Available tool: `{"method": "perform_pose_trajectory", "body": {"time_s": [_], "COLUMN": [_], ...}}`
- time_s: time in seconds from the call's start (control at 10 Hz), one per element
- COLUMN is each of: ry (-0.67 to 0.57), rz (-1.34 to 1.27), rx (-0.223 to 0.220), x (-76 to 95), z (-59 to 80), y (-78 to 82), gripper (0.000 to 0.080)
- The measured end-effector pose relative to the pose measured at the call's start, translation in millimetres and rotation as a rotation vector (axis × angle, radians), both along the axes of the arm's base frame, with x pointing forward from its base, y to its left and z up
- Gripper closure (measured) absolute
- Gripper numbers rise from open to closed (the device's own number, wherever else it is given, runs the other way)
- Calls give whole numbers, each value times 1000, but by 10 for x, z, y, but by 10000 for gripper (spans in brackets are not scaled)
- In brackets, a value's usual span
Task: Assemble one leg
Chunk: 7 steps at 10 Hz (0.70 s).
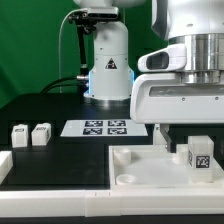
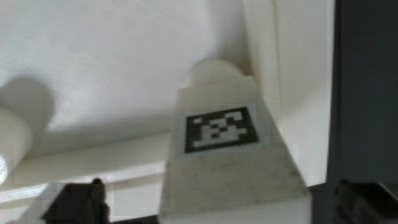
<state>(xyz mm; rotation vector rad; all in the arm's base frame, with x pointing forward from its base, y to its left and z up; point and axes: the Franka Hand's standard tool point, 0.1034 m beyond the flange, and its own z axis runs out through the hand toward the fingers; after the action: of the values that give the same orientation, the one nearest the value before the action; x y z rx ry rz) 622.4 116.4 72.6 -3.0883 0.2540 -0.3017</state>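
Hand spread, straddling upright leg standing on white tabletop.

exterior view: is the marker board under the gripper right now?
No: the marker board lies on the black table toward the exterior view's left, while the gripper hangs over the large white piece beside the leg.

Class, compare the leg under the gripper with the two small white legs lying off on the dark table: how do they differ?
The leg under the gripper stands upright on the big white square piece; the two spare legs sit on the black table. That leg is by the gripper's fingers; the spare legs are apart from it. All are white with black-and-white tags.
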Motion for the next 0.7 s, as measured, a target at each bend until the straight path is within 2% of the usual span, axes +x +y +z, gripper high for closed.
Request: {"method": "perform_pose_trajectory", "body": {"time_s": [0.1, 0.2, 0.3, 0.4, 0.7], "ry": [0, 0, 0, 0, -2], "rz": [0, 0, 0, 0, -72], "rx": [0, 0, 0, 0, 15], "x": [0, 0, -1, -1, 2], "z": [-1, -2, -2, -2, -3], "y": [-1, -1, -1, -2, -14], "gripper": [272, 272, 454, 509, 509]}}
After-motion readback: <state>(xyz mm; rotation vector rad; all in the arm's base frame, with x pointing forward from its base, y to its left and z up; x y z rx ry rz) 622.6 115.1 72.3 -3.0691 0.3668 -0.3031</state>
